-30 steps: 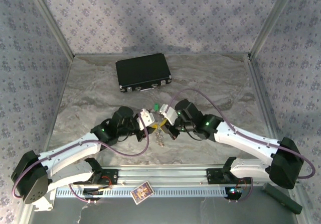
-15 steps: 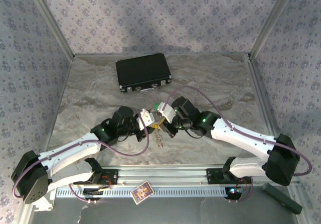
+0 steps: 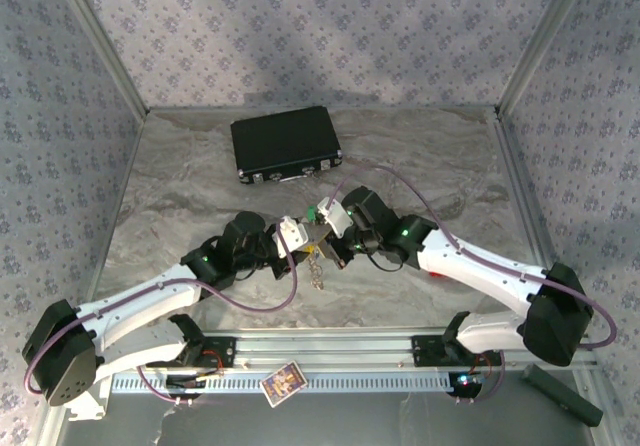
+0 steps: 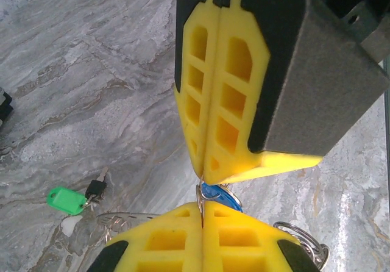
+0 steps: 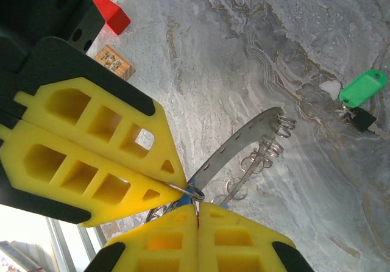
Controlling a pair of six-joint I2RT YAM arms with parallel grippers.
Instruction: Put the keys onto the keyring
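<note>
Left pincer (image 4: 202,206) and right pincer (image 4: 204,175), both closed, met tip to tip above mid-tabletop (image 4: 91,71). The left pinched the keyring (image 5: 256,139), its rings dangling; the right pinched it too. Blue key (image 4: 219,194) sat at the junction; green key (image 4: 67,200) lay just beyond, on the far side. Risk: the thin wire might slip from the pads under any sideways pull, dropping ring or key.

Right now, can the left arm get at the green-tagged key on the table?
Likely not yet. The left tool is shut on the silvery metal keyring, tip to tip with the right tool. The key with the green plastic tag lies uncovered on the grey marbled table; the tool must let go first.
</note>
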